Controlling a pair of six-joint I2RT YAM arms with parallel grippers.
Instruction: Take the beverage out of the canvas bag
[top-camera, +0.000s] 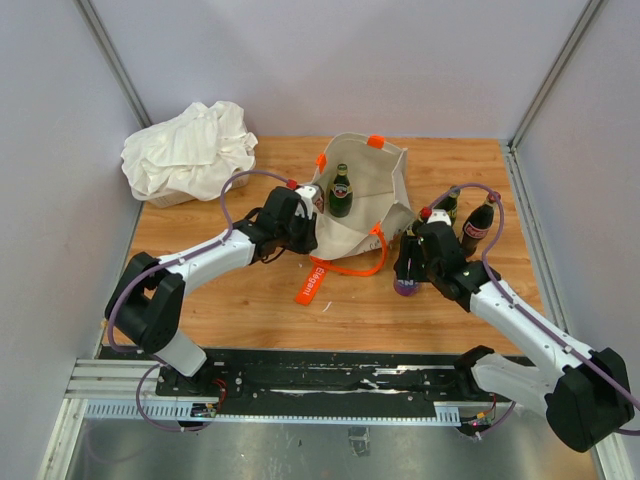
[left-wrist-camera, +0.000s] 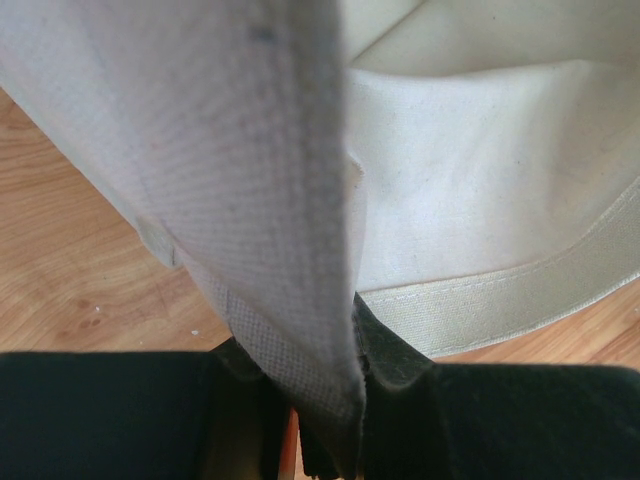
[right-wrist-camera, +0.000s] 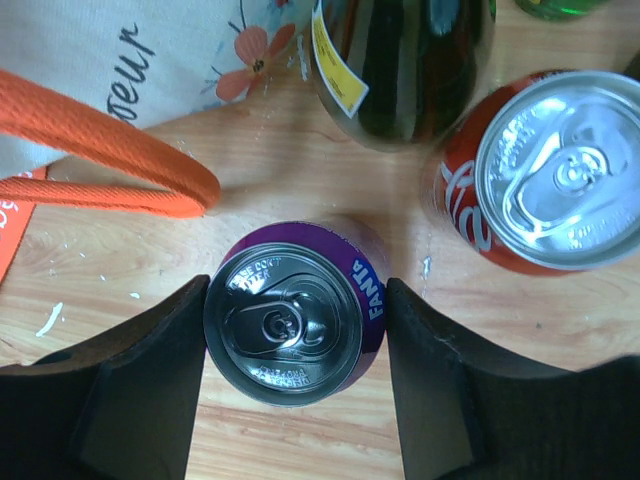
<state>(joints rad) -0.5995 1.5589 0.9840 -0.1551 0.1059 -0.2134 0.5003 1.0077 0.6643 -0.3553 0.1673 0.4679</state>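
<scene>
**Top external view.** The canvas bag lies open at the middle of the wooden table. A green bottle rests inside it, near its left rim. My left gripper sits at that left rim. My right gripper is to the right of the bag, over a purple can that stands on the table. Two dark bottles stand just behind it. A white cloth bundle lies at the far left corner.

**Left wrist view.** My fingers are narrow, pinched on a fold of the bag's canvas edge, which rises upright between them.

**Right wrist view.** My fingers are closed against both sides of the purple can, which is upright with its tab up. A red can stands near on the right. An orange handle lies on the left.
</scene>
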